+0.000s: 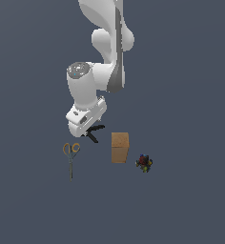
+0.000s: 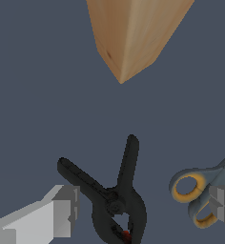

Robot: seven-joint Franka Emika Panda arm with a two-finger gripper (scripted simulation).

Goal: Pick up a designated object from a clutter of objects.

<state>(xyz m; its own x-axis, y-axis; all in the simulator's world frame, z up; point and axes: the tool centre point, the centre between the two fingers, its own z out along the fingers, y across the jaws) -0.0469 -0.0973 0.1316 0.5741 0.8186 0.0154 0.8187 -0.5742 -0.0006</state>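
Note:
The black spring clamp lies on the grey floor, its two handles splayed toward the box and a small red tip showing at its jaw end. In the exterior view only its handles stick out from under the hand. My gripper is open and low over the clamp. One grey finger stands beside the clamp, the other finger is over by the scissors. Nothing is held. In the exterior view the gripper sits at the clamp's place.
A tan box stands just beyond the clamp's handles. Orange-handled scissors lie close on the other side, near one finger. A small multicoloured lump sits past the box at the exterior view's right.

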